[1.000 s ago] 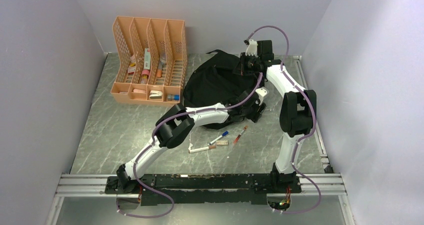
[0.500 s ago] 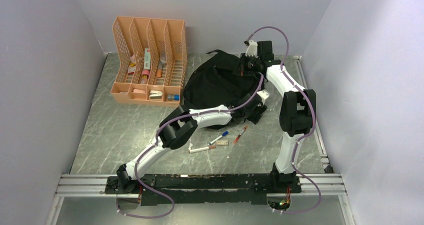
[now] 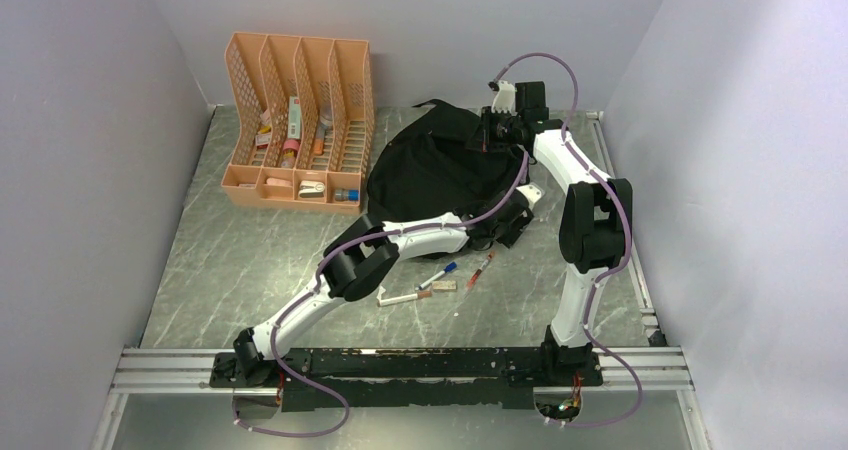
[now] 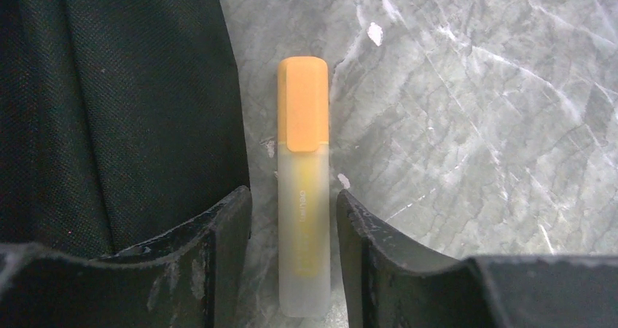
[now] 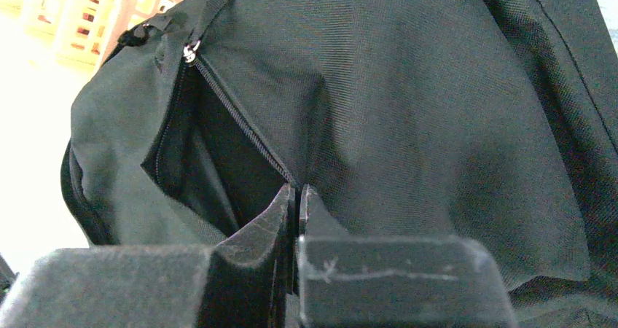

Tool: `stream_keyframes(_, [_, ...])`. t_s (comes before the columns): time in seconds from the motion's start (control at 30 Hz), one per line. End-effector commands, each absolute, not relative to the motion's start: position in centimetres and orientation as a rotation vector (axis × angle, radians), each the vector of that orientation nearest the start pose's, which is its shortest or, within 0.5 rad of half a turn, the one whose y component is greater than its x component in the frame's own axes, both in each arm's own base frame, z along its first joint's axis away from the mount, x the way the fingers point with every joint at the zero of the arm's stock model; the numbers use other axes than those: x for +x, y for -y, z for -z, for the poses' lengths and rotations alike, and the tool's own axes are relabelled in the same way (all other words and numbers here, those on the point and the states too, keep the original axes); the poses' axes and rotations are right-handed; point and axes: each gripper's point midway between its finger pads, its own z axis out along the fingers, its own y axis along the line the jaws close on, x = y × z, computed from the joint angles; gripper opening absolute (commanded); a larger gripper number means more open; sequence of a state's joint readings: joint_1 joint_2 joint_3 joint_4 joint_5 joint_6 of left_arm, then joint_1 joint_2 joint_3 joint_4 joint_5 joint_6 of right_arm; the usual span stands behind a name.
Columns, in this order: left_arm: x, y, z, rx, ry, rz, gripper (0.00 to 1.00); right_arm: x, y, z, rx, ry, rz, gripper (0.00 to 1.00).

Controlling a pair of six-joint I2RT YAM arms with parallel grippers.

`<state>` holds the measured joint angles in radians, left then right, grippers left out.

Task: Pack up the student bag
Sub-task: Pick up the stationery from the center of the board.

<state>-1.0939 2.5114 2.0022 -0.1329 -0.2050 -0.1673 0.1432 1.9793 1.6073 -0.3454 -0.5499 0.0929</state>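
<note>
Orange-capped highlighter (image 4: 304,124) lies between left gripper's (image 4: 294,200) unclosed jaws, off-centre; bag (image 4: 109,102) fabric alongside may get pinched too. Right gripper (image 5: 297,197) clenched on bag's zip edge; could slip.

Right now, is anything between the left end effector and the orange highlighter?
Nothing visible. The left end effector straddles the orange highlighter on the table, open fingers either side; the student bag lies just beside it.

Pale lilac walls (image 3: 90,170), grey marbled tabletop (image 3: 250,260)
</note>
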Motion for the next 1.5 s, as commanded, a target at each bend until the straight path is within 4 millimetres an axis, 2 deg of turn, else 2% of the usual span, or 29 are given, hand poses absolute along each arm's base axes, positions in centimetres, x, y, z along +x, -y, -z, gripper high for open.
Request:
stream_keyframes(0.0, [29.3, 53.5, 4.1, 1.063, -2.194, 0.358, 0.49, 50.0, -16.5, -13.9, -0.34, -2.247, -0.753, 0.0])
stream_keyframes(0.13, [27.6, 53.4, 4.1, 1.131, -2.172, 0.364, 0.47, 50.0, -16.4, -14.0, -0.343, -2.247, -0.743, 0.0])
stream_keyframes(0.3, [26.1, 53.2, 4.4, 1.226, -2.128, 0.288, 0.42, 49.9, -16.5, -13.9, -0.341, -2.247, -0.751, 0.0])
stream_keyframes(0.6, [24.7, 52.2, 4.7, 1.298, -2.112, 0.237, 0.33, 49.7, -16.5, -14.0, -0.344, -2.247, -0.751, 0.0])
stream_keyframes(0.87, [23.8, 50.8, 3.8, 1.268, -2.143, 0.262, 0.12, 49.5, -16.1, -14.2, -0.331, -2.238, -0.731, 0.0])
stream_keyframes(0.97, [22.8, 51.1, 1.4, 1.257, -2.125, 0.36, 0.11, 49.5, -15.9, -14.5, -0.325, -2.226, -0.726, 0.0])
stream_keyframes(1.1, [20.4, 51.6, -3.5, 1.271, -2.06, 0.583, 0.11, 49.6, -15.5, -14.6, -0.315, -2.22, -0.723, 0.0])
stream_keyframes(1.2, [18.9, 51.3, -7.3, 1.266, -1.987, 0.715, 0.11, 49.6, -15.3, -14.2, -0.306, -2.224, -0.726, 0.0])
stream_keyframes(1.33, [17.7, 50.1, -9.5, 1.262, -1.962, 0.781, 0.11, 49.6, -15.2, -14.0, -0.29, -2.22, -0.74, 0.0])
stream_keyframes(1.47, [17.0, 48.0, -10.3, 1.227, -1.975, 0.786, 0.1, 49.5, -15.4, -14.0, -0.292, -2.212, -0.752, 0.0])
